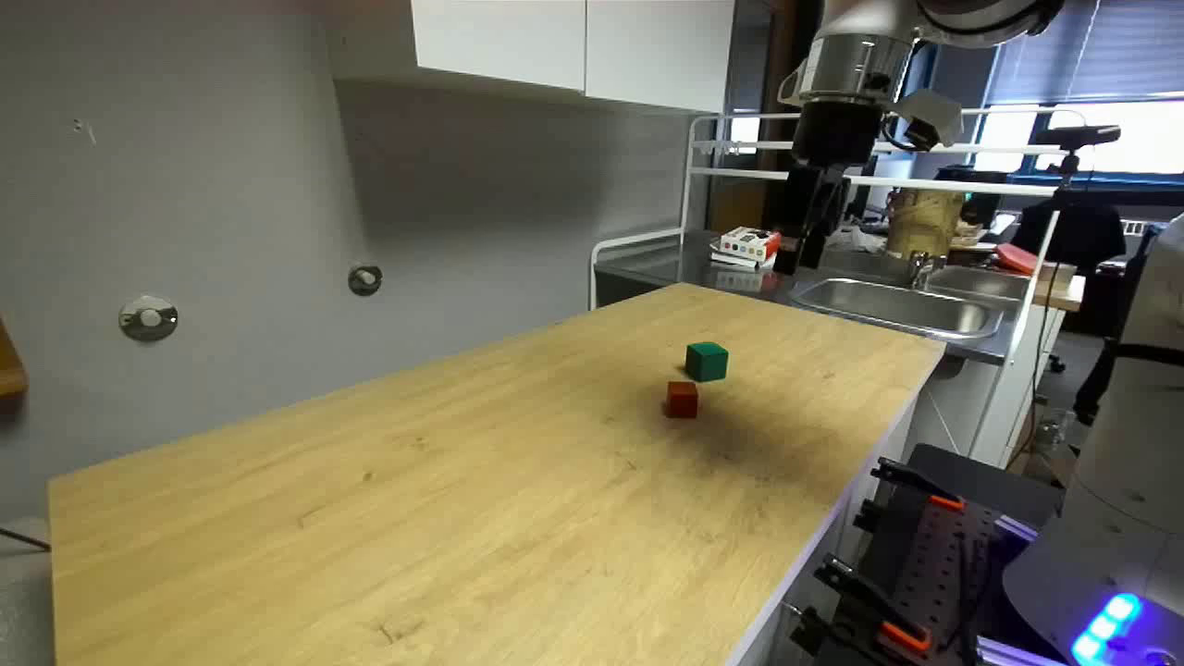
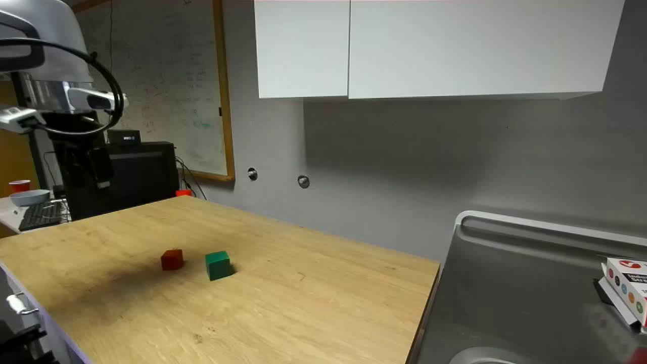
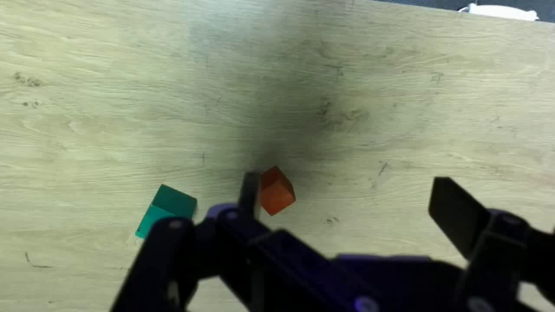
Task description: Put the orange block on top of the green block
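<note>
The orange block (image 1: 683, 400) is a small red-orange cube flat on the wooden table; it also shows in an exterior view (image 2: 172, 260). The green block (image 1: 707, 362) is a dark green cube on the table close beside it, with a small gap between them; it also shows in an exterior view (image 2: 218, 266). My gripper (image 1: 797, 259) is high above the table, pointing down. In the wrist view my gripper (image 3: 347, 186) is open and empty. Its left finger partly covers the orange block (image 3: 277, 195), and the left linkage covers part of the green block (image 3: 167, 208).
The wooden table (image 1: 370, 518) runs along a grey wall. Beyond its far end are a metal counter, a sink (image 1: 803, 294), a white rack (image 1: 638, 239) and a small box (image 1: 749, 243). White cabinets (image 2: 429, 45) hang on the wall above. The robot base (image 1: 1101, 518) stands beside the table.
</note>
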Controlling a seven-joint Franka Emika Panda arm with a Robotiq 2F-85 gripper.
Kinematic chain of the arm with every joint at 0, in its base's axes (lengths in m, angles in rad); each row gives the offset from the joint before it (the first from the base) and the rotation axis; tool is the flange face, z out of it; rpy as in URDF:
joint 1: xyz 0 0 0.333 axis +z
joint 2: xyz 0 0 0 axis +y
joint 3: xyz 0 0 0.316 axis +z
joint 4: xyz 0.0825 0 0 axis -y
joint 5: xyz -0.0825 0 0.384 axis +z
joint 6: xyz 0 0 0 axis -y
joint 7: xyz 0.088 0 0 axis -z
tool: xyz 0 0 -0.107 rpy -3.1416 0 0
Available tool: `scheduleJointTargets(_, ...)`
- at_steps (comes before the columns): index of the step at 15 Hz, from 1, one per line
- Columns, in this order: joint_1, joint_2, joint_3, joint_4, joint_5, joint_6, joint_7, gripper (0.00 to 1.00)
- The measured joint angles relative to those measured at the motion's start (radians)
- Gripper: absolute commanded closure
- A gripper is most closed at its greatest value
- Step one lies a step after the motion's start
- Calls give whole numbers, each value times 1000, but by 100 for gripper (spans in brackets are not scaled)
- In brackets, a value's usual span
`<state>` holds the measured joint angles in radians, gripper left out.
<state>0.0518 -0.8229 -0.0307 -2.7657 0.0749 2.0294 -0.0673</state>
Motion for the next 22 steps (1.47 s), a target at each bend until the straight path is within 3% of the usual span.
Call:
scheduleJointTargets(14, -5, 28, 0, 0, 0, 12, 0, 0)
scheduleJointTargets(22, -36, 319, 0, 0, 9, 222, 124, 0)
